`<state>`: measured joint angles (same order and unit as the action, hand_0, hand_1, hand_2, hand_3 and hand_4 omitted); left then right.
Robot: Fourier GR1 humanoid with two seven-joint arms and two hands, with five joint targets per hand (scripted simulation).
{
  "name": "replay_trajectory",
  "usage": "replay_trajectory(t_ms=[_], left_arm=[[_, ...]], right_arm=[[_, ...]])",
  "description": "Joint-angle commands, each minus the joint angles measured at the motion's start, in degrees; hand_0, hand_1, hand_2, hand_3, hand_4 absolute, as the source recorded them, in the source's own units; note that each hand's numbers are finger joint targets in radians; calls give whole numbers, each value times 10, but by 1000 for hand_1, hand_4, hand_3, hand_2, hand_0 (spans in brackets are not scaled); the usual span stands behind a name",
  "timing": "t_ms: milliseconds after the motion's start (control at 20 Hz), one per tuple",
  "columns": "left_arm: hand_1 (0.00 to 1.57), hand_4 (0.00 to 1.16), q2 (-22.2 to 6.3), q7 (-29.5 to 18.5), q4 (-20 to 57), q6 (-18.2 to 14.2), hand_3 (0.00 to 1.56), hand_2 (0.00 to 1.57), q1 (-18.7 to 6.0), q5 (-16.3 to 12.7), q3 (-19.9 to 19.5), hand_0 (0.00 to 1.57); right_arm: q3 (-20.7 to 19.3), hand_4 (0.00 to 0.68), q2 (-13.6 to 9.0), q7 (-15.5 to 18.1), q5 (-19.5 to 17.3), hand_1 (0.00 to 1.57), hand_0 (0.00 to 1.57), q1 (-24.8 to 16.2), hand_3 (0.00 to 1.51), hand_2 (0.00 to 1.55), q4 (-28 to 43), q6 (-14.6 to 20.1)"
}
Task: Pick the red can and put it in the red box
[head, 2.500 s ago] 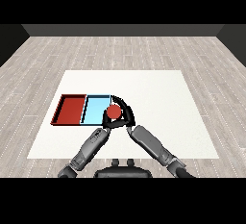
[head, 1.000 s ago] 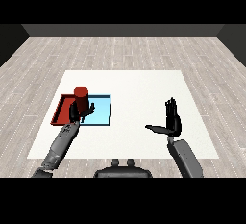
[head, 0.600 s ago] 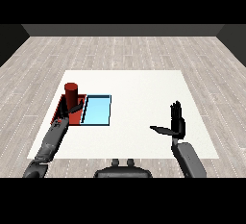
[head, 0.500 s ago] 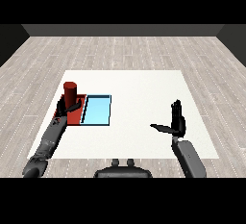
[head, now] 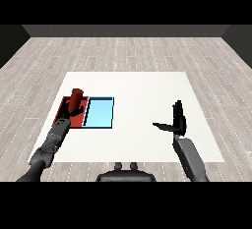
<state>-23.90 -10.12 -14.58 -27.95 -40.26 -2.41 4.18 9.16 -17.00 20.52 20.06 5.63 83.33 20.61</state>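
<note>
The red can [head: 76, 98] leans to the right at the far end of the red tray [head: 65, 106]. My left hand [head: 69, 113] is just in front of the can's lower part and hides its base. Its fingers are spread and not wrapped round the can. My right hand [head: 177, 120] is held up over the table's right side, fingers straight, thumb pointing left, holding nothing.
The light blue tray [head: 100, 113] lies directly right of the red tray, touching it. Both trays sit on the left part of the white table [head: 142, 90]. My left forearm [head: 48, 144] comes in from the lower left corner.
My left hand carried the can left from over the blue tray to the red tray and has loosened its fingers from it. My right hand drew back to the right and stays raised.
</note>
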Motion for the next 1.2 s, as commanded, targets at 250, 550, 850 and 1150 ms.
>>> replay_trajectory(t_ms=[250,550,850,1150], left_arm=[[887,676,-10,39,107,-3,343,877,-10,-14,-34,887],[0,0,-28,71,135,61,0,0,-9,-3,-26,0],[0,0,-37,75,126,68,0,0,-25,9,-18,0],[0,0,-31,-74,39,67,0,0,-27,-59,-89,0]], right_arm=[[-24,0,10,25,8,0,0,39,0,0,-68,-21],[-25,0,14,31,6,0,0,15,0,0,-46,-23],[-30,0,25,47,6,0,0,33,0,0,-68,-39],[-33,0,24,37,14,0,0,34,0,0,-42,-45]])
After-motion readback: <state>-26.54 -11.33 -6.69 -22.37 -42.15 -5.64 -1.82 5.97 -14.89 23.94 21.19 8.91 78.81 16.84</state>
